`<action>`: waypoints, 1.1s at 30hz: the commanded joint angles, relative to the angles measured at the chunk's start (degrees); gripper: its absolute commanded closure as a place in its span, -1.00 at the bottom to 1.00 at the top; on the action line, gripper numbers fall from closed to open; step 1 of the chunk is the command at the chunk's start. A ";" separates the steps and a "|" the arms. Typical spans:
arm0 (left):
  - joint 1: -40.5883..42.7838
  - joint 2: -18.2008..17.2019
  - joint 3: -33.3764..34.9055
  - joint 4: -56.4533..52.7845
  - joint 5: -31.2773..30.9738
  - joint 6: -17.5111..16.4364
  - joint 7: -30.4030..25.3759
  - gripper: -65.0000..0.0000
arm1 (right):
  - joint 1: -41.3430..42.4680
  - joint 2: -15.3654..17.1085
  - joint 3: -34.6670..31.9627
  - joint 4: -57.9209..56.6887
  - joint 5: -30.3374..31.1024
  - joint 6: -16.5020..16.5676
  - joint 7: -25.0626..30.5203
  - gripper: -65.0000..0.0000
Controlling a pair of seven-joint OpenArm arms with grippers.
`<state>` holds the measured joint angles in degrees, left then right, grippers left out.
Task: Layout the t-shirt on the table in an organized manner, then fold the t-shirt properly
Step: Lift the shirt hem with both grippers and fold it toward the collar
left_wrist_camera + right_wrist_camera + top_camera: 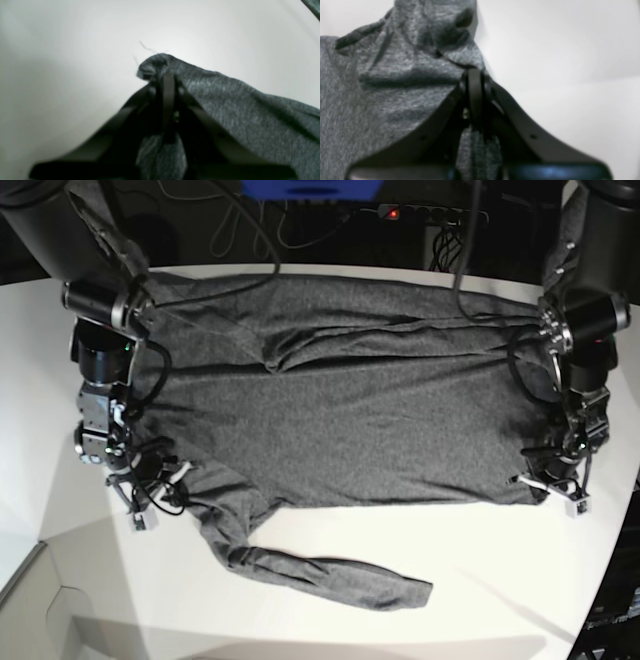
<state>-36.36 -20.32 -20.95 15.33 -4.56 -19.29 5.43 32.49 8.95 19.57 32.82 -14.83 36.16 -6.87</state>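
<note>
Two pincers clamped on t-shirt (340, 410)

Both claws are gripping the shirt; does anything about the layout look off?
Yes: on the dark heather-grey knit t-shirt, one long sleeve trails crookedly toward the white table front, and creases bunch near the far edge.

I'm scanning every view for print. No text, label, brand or number is readable anywhere.
</note>
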 commanded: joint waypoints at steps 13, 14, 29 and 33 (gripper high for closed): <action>2.82 -0.91 0.25 9.41 -7.71 0.17 3.84 0.99 | -9.33 -0.91 0.16 27.18 0.54 3.84 -3.90 1.00; 3.88 -0.91 0.25 12.23 -8.76 0.17 5.25 0.99 | -10.47 -0.91 0.16 29.20 1.60 3.84 -4.51 1.00; 16.27 -1.09 -0.19 39.66 -18.61 0.17 17.29 0.99 | -27.87 -3.19 1.04 54.79 6.35 3.84 -8.29 1.00; 20.40 -0.83 -4.41 46.07 -19.22 0.17 19.05 0.99 | -32.01 -3.98 1.04 58.57 6.35 3.84 -8.12 1.00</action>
<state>-14.76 -19.88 -24.95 60.47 -23.38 -19.29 25.80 -0.05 4.58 20.43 90.26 -9.41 40.12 -16.49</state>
